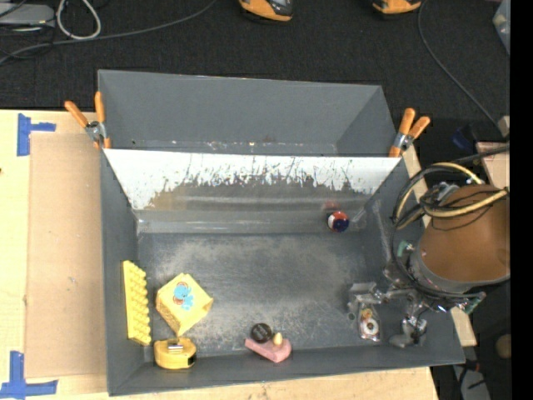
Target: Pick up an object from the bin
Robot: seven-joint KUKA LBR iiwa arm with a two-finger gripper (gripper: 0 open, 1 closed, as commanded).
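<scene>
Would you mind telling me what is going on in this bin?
The robot's gripper sits in the lower right corner of the bin; whether it holds anything I cannot tell. The things lie apart from it: a red and blue ball by the far wall, a pink piece by the near wall, and a yellow block, cube and tape measure at the left.

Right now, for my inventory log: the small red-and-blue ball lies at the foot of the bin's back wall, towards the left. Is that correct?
Not quite. The camera view shows the red-and-blue ball at the foot of the back wall of the bin, towards the right, not the left.
</scene>
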